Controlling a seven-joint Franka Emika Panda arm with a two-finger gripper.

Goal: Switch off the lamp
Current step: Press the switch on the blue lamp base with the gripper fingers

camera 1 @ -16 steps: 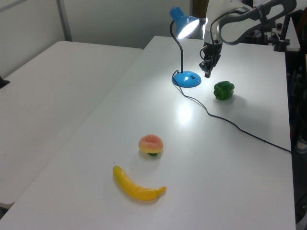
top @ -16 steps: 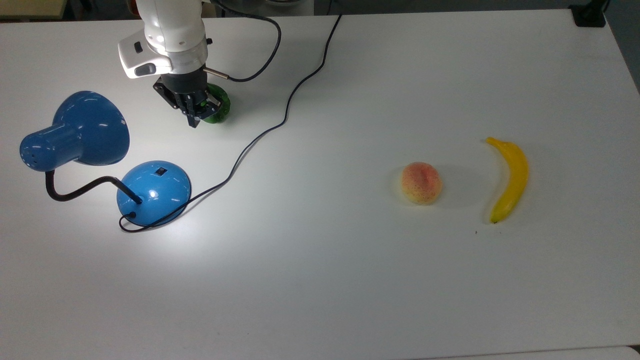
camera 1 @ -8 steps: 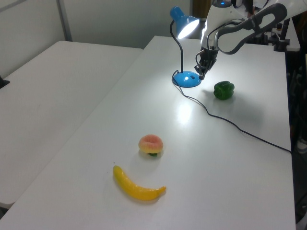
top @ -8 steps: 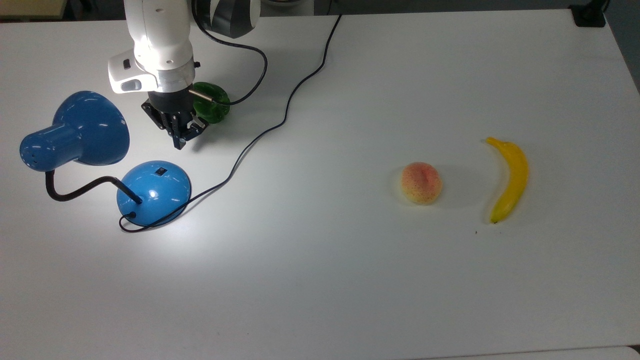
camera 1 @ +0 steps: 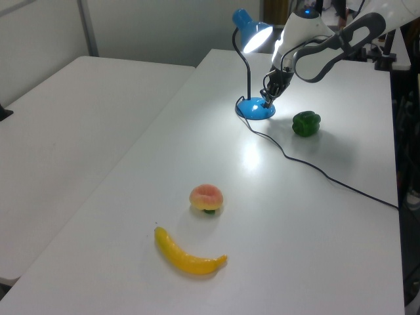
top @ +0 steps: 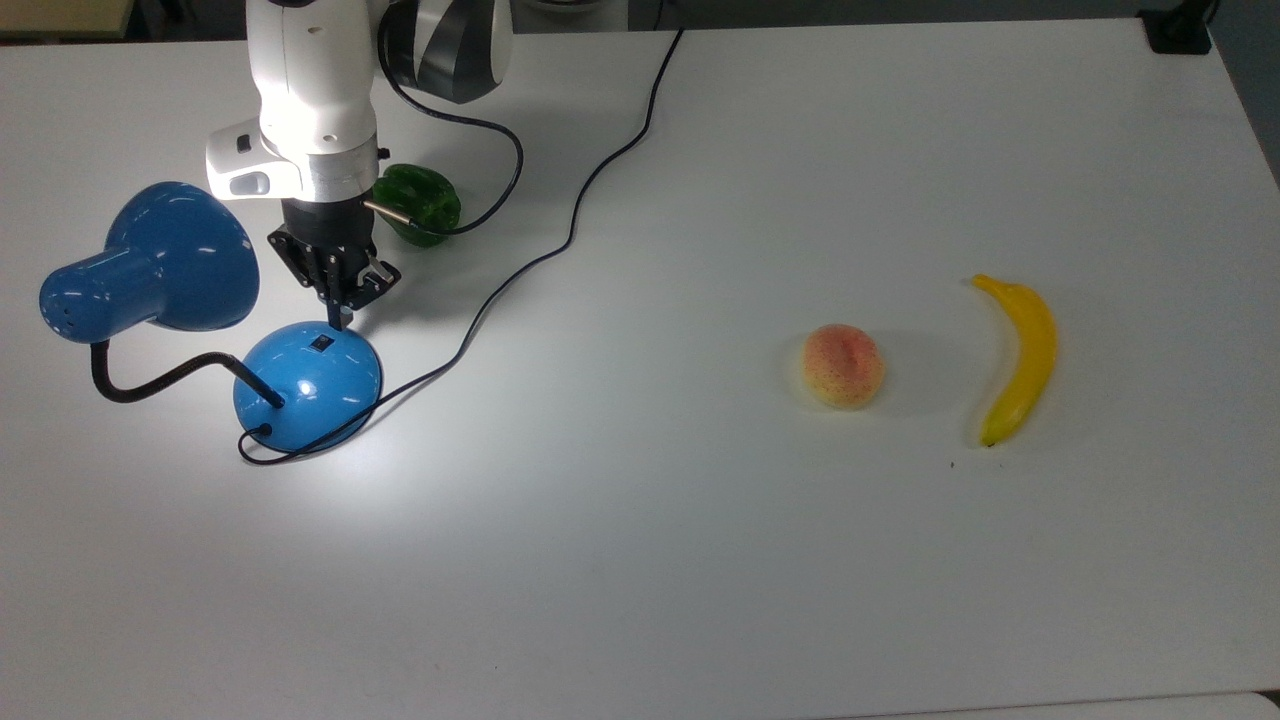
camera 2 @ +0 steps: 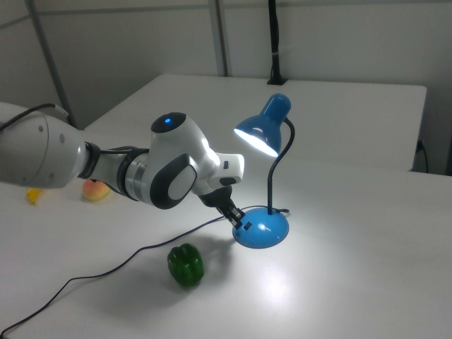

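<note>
Pincer (top: 340,318) tips, pressed together, sit at the switch (top: 321,343) on the lit lamp's (top: 308,385) blue base, near a green pepper (top: 420,204).

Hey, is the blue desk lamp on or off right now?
On. The lamp shade's opening glows bright in the right view, and a bright patch lies on the table below it. The gripper sits at the base's edge.

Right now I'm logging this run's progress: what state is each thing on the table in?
lamp: lit, upright
switch: gripper tip at it
gripper: shut, on the lamp's base
cord: slack, trailing across the table
green pepper: resting untouched
peach: resting untouched
banana: lying flat
</note>
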